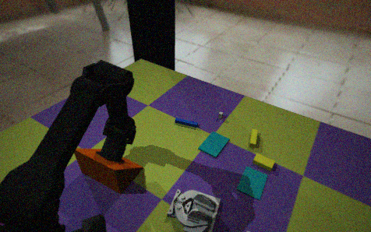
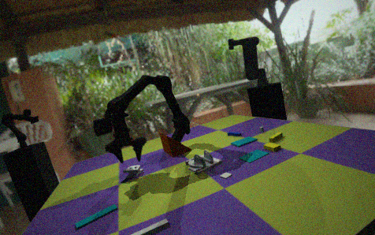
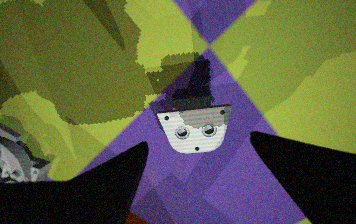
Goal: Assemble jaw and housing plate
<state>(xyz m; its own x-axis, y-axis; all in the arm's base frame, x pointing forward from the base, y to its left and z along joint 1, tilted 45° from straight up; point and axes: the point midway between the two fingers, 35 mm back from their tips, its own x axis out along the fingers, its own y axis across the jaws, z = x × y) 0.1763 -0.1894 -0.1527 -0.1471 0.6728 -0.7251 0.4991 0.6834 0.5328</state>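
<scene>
The robot's arm [image 1: 54,132] [image 2: 130,92] is matt black throughout, built of long straight links with blocky, angular joints. Its black pincer [image 2: 128,155] [image 3: 197,141] has two broad, wedge-shaped fingers that narrow to blunt points.
</scene>
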